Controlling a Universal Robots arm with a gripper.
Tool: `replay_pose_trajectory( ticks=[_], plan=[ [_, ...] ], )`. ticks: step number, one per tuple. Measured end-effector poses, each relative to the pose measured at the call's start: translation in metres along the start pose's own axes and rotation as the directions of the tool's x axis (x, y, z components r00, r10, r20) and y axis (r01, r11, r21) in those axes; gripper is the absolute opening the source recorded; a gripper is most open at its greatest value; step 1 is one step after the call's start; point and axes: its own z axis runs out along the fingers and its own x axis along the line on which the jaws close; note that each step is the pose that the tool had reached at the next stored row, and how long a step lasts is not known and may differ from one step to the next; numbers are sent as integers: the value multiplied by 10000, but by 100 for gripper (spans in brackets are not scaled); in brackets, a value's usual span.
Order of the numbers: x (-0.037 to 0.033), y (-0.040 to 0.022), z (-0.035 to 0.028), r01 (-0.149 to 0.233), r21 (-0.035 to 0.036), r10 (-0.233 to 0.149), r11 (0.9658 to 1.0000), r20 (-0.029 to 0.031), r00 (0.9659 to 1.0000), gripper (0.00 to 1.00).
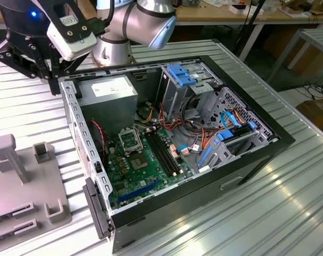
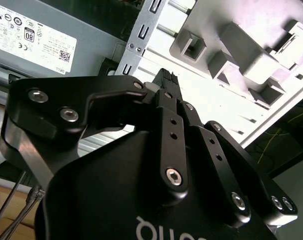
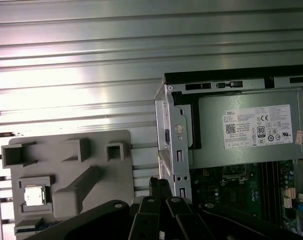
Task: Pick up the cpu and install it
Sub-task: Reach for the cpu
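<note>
Cut off, too small
Grey fixture (image 1: 24, 189) runs off the exterior view's left edge — markings on the cpu (image 3: 34, 196) too small to tell.

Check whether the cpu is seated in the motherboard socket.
No: in the first wrist view the cpu lies in a pocket of the grey fixture tray, outside the computer case.

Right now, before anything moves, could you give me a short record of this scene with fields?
case: open black computer case, lying on the ribbed metal table
socket: silver-framed square socket on the green board, looks empty
chip: small flat square silver-grey chip, lying in a pocket of the grey plastic fixture tray
tool: black tool, near the case's edge, apart from the chip
</note>
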Motion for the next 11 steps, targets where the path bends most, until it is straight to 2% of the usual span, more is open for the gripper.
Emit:
replay_pose_trajectory(
  ticks=[11],
  plan=[
    [72, -6, 1, 1, 0, -1, 10000, 0, 10000, 11]
  ],
)
